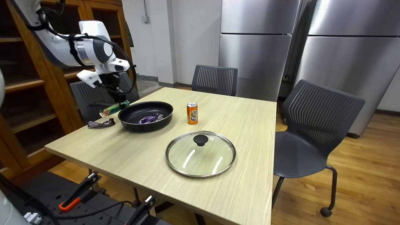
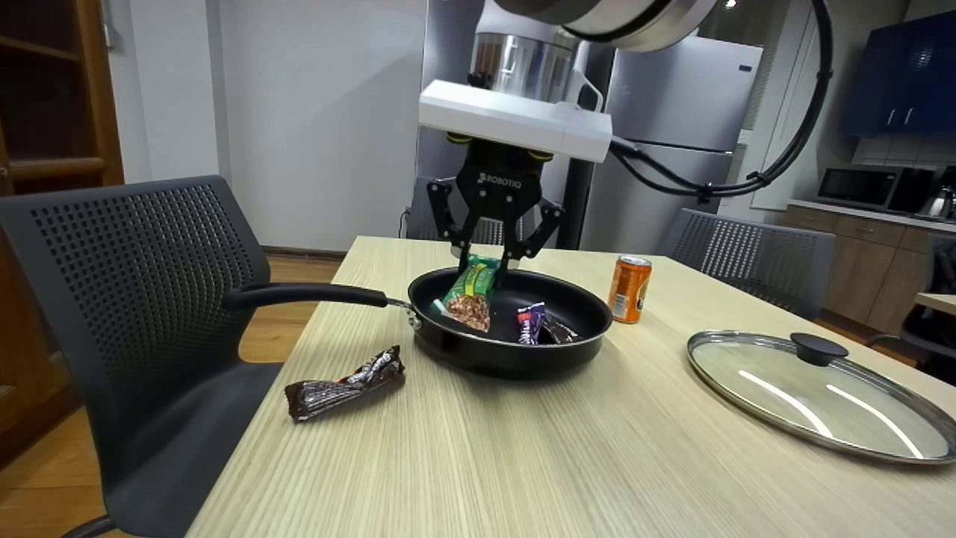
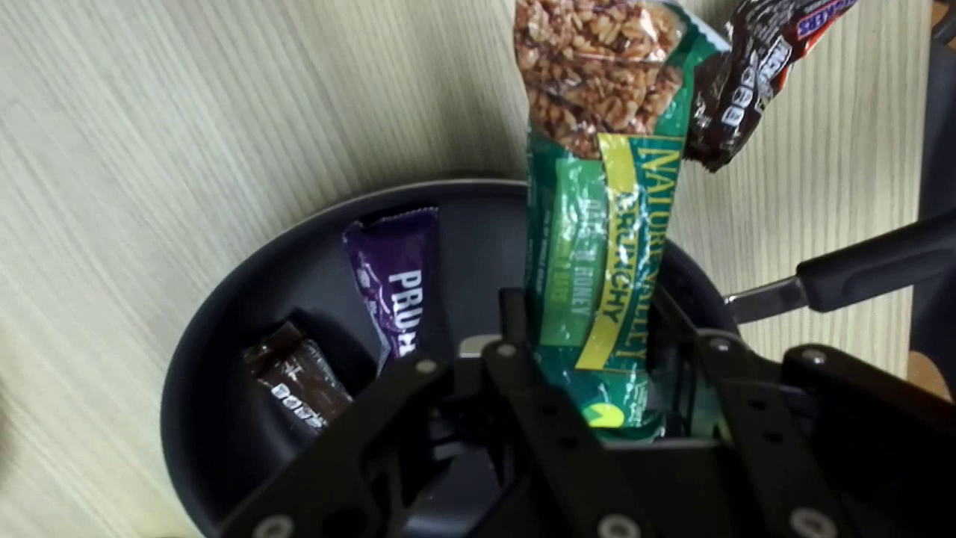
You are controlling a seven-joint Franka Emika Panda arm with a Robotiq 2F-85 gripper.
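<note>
Your pincer (image 3: 586, 321) is clamped on the green granola bar (image 3: 605, 224), which runs from the top edge down past the centre of the wrist view; there you can read "Nature Valley" and "Crunchy" on its wrapper. Partly under it lies the black pan (image 3: 478, 254), with a purple-wrapped bar (image 3: 396, 276) and a brown bar (image 3: 299, 377) inside, left of centre. A Snickers bar (image 3: 747, 75) lies outside the pan, upper right, on the table (image 3: 149, 149). In an exterior view you get the full length of the pan's handle (image 2: 306, 296), reaching left; the wrist view cuts it at the right edge. In both exterior views you see the orange can (image 1: 192, 114), and in an exterior view the glass lid (image 1: 200, 159) sits whole at lower centre. Whether the granola bar touches the pan's rim, you can't quite tell.
</note>
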